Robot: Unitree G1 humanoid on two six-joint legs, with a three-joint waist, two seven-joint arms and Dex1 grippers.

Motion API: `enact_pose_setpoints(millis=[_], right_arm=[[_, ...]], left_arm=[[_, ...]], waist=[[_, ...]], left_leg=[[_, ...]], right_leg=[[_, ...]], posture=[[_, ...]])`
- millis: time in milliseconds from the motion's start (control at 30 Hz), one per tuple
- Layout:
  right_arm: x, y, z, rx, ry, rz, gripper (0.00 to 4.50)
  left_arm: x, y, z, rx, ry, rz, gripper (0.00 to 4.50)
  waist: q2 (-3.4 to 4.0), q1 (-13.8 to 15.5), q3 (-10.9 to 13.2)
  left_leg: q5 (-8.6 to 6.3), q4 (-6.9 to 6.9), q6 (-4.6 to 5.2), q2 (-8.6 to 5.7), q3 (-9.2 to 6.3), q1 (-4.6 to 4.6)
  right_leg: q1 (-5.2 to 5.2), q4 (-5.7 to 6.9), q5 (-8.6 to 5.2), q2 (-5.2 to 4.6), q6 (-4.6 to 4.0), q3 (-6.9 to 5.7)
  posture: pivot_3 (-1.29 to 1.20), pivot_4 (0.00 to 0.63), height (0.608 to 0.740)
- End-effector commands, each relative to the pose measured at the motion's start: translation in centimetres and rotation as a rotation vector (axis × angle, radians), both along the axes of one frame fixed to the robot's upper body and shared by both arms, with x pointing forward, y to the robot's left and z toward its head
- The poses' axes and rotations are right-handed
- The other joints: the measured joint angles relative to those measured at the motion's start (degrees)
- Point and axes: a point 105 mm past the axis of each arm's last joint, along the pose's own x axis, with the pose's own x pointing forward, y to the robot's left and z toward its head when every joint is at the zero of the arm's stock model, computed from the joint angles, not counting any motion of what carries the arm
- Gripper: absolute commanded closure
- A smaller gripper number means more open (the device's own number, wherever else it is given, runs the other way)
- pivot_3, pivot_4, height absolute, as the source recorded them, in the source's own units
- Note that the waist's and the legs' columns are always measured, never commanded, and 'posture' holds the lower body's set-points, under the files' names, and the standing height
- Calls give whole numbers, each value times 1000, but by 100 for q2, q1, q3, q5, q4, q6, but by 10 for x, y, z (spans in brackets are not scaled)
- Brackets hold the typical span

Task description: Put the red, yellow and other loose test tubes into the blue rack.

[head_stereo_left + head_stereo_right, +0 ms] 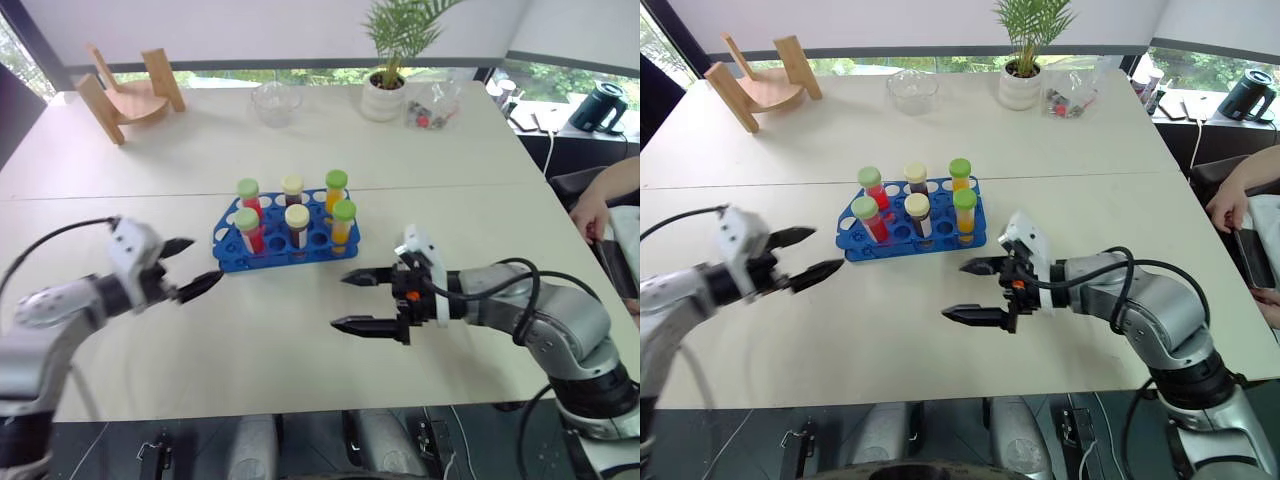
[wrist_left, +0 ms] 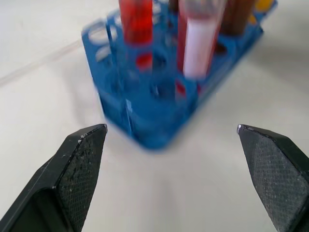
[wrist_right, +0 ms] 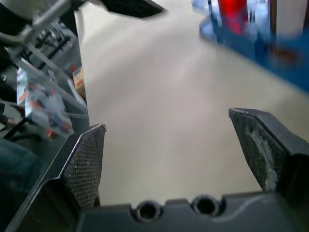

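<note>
On the counter [image 1: 300, 350], near its middle, stands the rack [image 1: 275, 250], blue, holding six upright tubes in two rows. Back row: red tube [image 1: 248, 195] with green cap, maroon tube [image 1: 292, 189] with cream cap, yellow tube [image 1: 335, 190] with green cap. Front row, same order: a second red tube [image 1: 249, 229], a second maroon tube [image 1: 297, 224], a second yellow tube [image 1: 342, 222]. No loose tube lying on the counter around the rack.

At about 8 o'clock from the rack hangs the left claw [image 1: 190, 268], fingers spread wide, holding nothing, tips aimed toward the rack's near left corner and just clear of it. From the left wrist, the rack sits straight ahead between the two black fingertips [image 2: 82, 159], apart from both.

At about 4 o'clock from the rack hangs the right claw [image 1: 358, 302], also spread wide and empty, pointing leftward across the bare counter, well apart from the rack. From the right wrist, a corner of the rack and a red tube off to one side, blurred.

Farther back: wooden stand [image 1: 125, 90] at 11 o'clock, clear bowl [image 1: 275, 103] at 12, potted plant [image 1: 390, 60] at 1. At 3 o'clock, at the counter's edge, a person's arm [image 1: 605, 200].
</note>
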Motion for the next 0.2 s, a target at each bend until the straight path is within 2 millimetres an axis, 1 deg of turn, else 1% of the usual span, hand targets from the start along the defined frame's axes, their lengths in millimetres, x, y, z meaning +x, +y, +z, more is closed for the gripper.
enact_pose_setpoints(millis=[33, 100, 133, 200], right_arm=[[9, -10, 3, 12, -16, -35, 0], [13, -12, -1, 2, -6, -40, 0], [14, -14, -3, -5, -3, -40, 0], [14, -15, -8, -22, 8, -36, 0]], left_arm=[[-27, -4, -6, 19, 45, -54, 47], [-35, -5, -20, 18, 74, -43, 47], [-37, -6, -24, 18, 81, -41, 47], [-35, -4, -33, -22, 93, 6, 47]], waist=[[0, -12, 0], [0, -6, 1], [0, 10, 1], [-2, 26, 0]], left_leg=[[0, 0, 0, 0, 4, 0], [0, 4, 0, 0, 8, 1], [0, 8, -1, 0, 9, 1], [0, 17, -1, 0, 5, 0]], right_leg=[[-1, -1, -1, -2, -1, 2], [0, -7, -4, -3, -9, 7], [-1, -6, -2, -4, -14, 8], [2, -6, -1, -2, -17, 6]], posture=[[0, 150, 740], [0, 150, 740], [0, 150, 740], [0, 150, 740]])
